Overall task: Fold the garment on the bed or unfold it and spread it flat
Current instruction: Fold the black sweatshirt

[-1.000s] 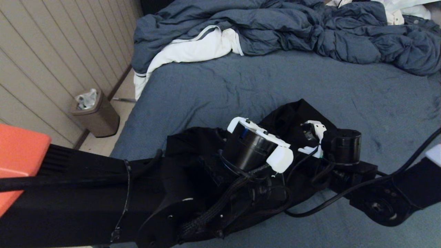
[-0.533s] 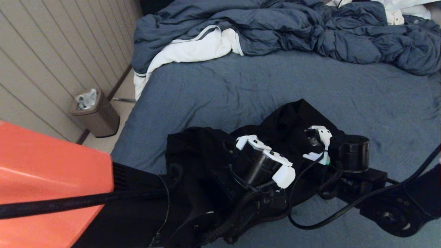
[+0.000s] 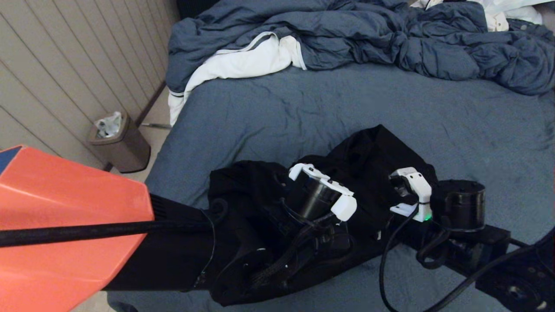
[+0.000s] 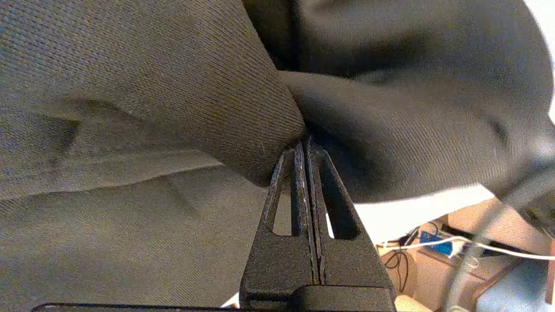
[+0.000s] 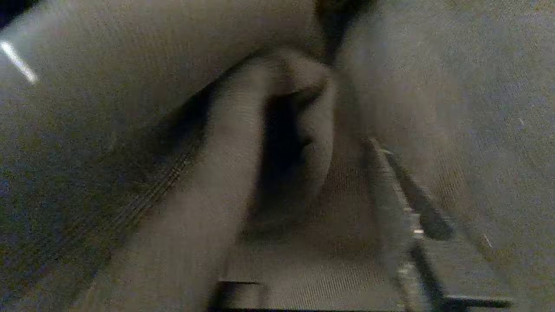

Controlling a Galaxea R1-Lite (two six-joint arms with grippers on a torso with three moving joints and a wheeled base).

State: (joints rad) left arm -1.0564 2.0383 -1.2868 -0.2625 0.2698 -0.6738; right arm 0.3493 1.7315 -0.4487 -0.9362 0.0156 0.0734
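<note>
The garment (image 3: 368, 151), a black hoodie, lies bunched on the near part of the bed (image 3: 303, 108). Both my arms reach over it side by side, and the cloth and wrists hide the fingers in the head view. The left wrist (image 3: 321, 197) is over the garment's middle. In the left wrist view my left gripper (image 4: 303, 145) is shut, its tips pinching a fold of the garment (image 4: 182, 86). The right wrist (image 3: 412, 190) is at the garment's right part. My right gripper (image 5: 347, 149) is open around a thick fold of the garment (image 5: 299, 143); one finger (image 5: 403, 203) shows, cloth covers the other.
A rumpled blue-grey duvet (image 3: 390, 39) and a white cloth (image 3: 243, 63) are piled at the far end of the bed. A waste bin (image 3: 119, 143) stands on the floor by the panelled wall at the left. My left arm's orange cover (image 3: 65, 225) fills the near left.
The left wrist has come down a little; the right one has drawn back toward me and further right. The left arm's orange cover has swung much further into view. The garment's far peak stays in place.
</note>
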